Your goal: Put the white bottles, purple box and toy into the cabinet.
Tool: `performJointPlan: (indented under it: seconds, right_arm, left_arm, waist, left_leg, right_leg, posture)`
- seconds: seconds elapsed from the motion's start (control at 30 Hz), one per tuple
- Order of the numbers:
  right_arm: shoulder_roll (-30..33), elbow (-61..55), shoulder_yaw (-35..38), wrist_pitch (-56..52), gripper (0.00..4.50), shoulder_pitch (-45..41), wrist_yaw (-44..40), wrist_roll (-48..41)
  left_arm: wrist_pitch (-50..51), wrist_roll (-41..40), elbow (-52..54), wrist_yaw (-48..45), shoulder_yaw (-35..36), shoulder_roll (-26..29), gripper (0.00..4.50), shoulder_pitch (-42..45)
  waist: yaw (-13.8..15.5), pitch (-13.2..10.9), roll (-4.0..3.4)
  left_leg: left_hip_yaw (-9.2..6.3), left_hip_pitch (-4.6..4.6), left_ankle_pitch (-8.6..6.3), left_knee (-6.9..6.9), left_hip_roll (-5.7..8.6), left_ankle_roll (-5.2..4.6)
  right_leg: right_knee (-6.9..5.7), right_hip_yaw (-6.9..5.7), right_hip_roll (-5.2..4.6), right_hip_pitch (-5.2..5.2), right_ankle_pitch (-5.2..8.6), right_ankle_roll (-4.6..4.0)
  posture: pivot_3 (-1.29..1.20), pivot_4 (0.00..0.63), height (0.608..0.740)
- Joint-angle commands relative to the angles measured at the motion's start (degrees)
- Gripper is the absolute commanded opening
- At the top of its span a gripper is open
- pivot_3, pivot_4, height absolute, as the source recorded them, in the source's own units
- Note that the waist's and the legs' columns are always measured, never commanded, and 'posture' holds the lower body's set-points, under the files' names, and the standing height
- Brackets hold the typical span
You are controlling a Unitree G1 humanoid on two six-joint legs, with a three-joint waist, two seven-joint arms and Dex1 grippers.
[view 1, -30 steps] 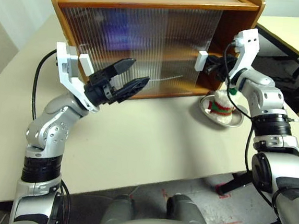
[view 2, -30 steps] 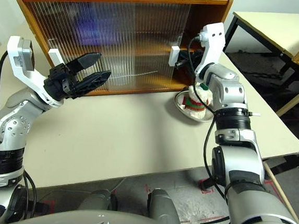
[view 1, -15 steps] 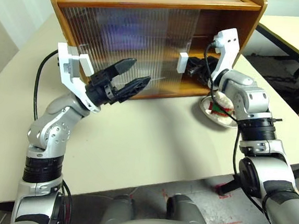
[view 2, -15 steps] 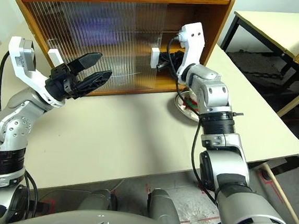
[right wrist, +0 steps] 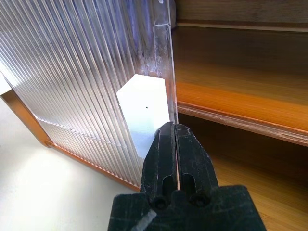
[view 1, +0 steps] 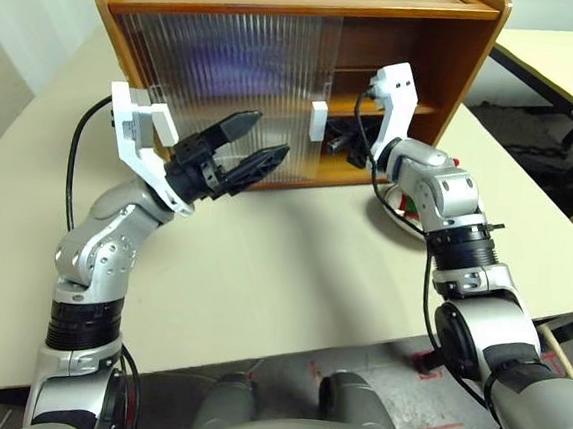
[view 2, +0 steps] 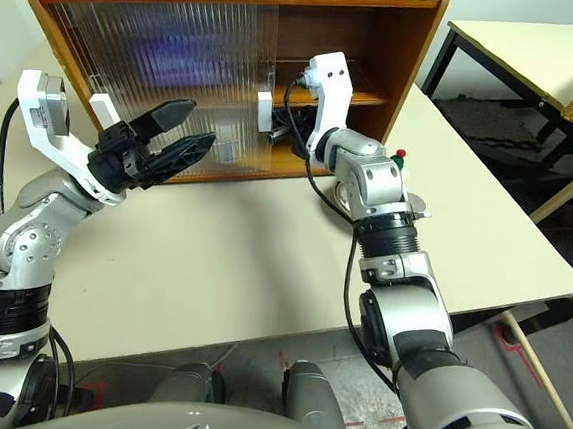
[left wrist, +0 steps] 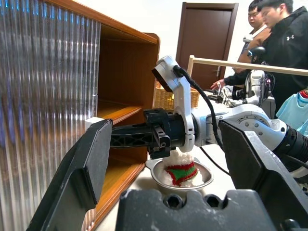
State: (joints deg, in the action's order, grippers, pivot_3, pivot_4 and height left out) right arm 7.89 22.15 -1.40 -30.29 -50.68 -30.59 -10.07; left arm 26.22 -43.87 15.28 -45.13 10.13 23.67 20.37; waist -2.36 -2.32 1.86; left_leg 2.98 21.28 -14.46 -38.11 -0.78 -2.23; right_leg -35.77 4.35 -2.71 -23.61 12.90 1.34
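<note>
Left hand (view 1: 255, 146) raised, fingers spread; right hand (right wrist: 175, 130) level, fingers together.

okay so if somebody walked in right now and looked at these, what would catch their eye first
Probably the big orange-brown cabinet at the table's far side, its right half open. The right gripper, jaws shut, sits against the white handle of the ribbed sliding door. Next, the left gripper hovering mid-table, jaws wide and empty.

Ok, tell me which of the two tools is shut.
The right tool, the one at the white block handle of the cabinet's sliding door; its fingers are pressed together. The left tool hangs over the table with fingers spread.
</note>
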Motion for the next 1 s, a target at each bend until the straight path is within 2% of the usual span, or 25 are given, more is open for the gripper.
performJointPlan:
  seconds: [0.03, 0.33, 0.7, 0.8, 1.0]
  right_arm:
    - [-1.76, 2.11, -1.37, 2.06, 0.02, -1.7, -0.81, -0.12]
    - [0.55, 2.96, -0.96, 3.85, 0.02, -2.38, -0.77, 0.93]
    - [11.98, -4.05, 2.29, 4.78, 0.02, 4.95, -3.07, 0.03]
    - [14.29, -8.34, 3.97, 6.44, 0.7, 8.86, -3.9, -0.95]
    - [15.75, -20.43, 10.59, 9.0, 2.92, 19.1, -3.58, -5.95]
  left_arm:
    - [-0.49, 0.07, 1.4, 0.28, -0.62, -0.22, 4.5, -0.54]
    - [-0.98, 0.36, 0.82, 0.1, -1.06, -0.75, 4.5, -0.13]
    - [-1.7, 0.68, -2.43, -2.34, -2.71, -1.36, 4.5, 2.32]
    - [-1.82, 0.7, -3.21, -2.99, -3.06, -1.37, 4.5, 2.81]
    - [-2.0, 0.84, -4.97, -4.28, -3.71, -1.66, 4.5, 3.8]
  waist:
    - [-0.1, 0.0, 0.0]
    - [-0.33, 0.0, 0.0]
    - [0.13, 0.0, 0.0]
    - [0.05, 0.0, 0.0]
    - [-0.65, 0.0, 0.0]
  left_leg:
    - [0.0, 0.0, 0.0, 0.01, -0.02, 0.0]
    - [0.0, -0.02, 0.0, 0.03, -0.05, 0.0]
    - [0.01, 0.15, -0.01, 0.02, 0.07, 0.02]
    - [0.02, 0.17, -0.02, 0.05, 0.07, 0.03]
    - [0.0, 0.15, -0.02, 0.07, 0.06, 0.03]
  right_leg:
    - [-0.01, 0.0, 0.01, -0.01, -0.01, -0.02]
    - [-0.02, 0.0, 0.06, -0.04, 0.01, -0.03]
    - [0.18, -0.02, -0.07, -0.03, 0.04, 0.04]
    - [0.24, -0.02, -0.07, -0.03, 0.05, 0.06]
    - [0.24, 0.0, -0.04, -0.02, 0.22, 0.33]
  posture:
    - [0.1, 0.0, 0.74]
    - [0.09, 0.0, 0.74]
    - [0.01, 0.0, 0.74]
    - [-0.01, 0.0, 0.74]
    - [-0.04, 0.0, 0.74]
